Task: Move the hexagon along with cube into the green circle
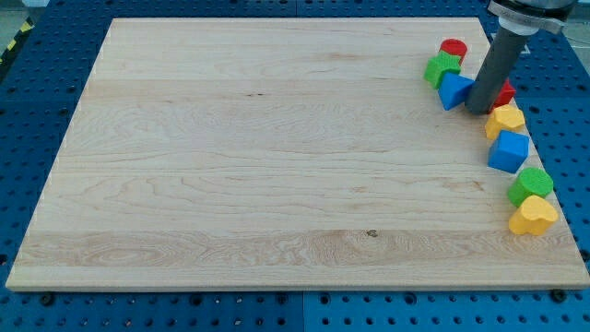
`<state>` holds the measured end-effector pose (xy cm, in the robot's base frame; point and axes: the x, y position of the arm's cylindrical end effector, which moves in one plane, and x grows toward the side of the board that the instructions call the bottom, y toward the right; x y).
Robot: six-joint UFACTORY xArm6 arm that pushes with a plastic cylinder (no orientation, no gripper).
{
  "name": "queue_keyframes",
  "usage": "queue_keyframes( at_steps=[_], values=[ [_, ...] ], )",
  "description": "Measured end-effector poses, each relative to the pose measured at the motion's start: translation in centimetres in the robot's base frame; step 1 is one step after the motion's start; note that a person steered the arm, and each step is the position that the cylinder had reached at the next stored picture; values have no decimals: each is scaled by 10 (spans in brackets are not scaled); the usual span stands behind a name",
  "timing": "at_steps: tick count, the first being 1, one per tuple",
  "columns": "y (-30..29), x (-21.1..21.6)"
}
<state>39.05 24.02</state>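
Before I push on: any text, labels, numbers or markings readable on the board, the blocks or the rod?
None. The wooden board shows only grain, and the blocks, such as the blue cube and the yellow hexagon, have plain faces. The rod ending in my tip, between the blue block and a red block, is unmarked.

Board: pale wooden board (277,157) on a blue pegboard table (28,101)
My tip (477,112): at the view's upper right, touching the right edge of a blue block (454,90)
Upper cluster: red cylinder (453,49) above a green block (442,68) — the blue one just below
Behind the rod: a red block (504,93) (mostly hidden)
Right-edge column: yellow block (505,120), blue cube (509,152), green block (531,185), yellow heart-like block (533,217) — running downward
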Motion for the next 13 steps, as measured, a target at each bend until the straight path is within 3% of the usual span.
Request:
queue_keyframes(
  at_steps=[2,3,4,5,6,7,9,12,13],
  values=[
    [-29,31],
    [-77,32],
    [-128,-3],
    [-156,-66],
    [-139,-147],
    [-79,-198],
    [104,-179],
    [105,-152],
    [105,-68]
  ],
)
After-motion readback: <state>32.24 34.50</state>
